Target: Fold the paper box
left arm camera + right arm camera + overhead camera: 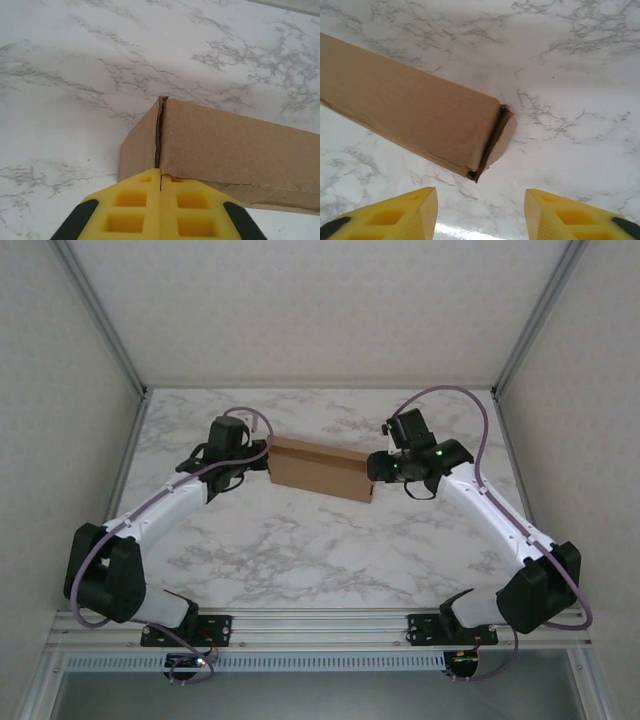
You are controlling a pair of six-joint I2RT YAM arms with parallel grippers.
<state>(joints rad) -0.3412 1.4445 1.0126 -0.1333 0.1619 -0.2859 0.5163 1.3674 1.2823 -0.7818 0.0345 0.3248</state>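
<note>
The marble bench (300, 560) is carrying everything, with the left arm (160, 505) and right arm (490, 510) reaching in from its near edge toward the far middle. There the paper box (320, 469) is lying folded up, slightly slanted, between the two wrists. The left fingers (132, 210) are pressing tight together with their tips at the box's left end corner, while the right fingers (395, 215) are standing apart, just short of the box's right end and gripping nothing.

The paper box (318, 470) blocks the straight path between the left end effector (161, 174) and right end effector (480, 194); bare bench (300, 550) lies open nearer and beyond.
</note>
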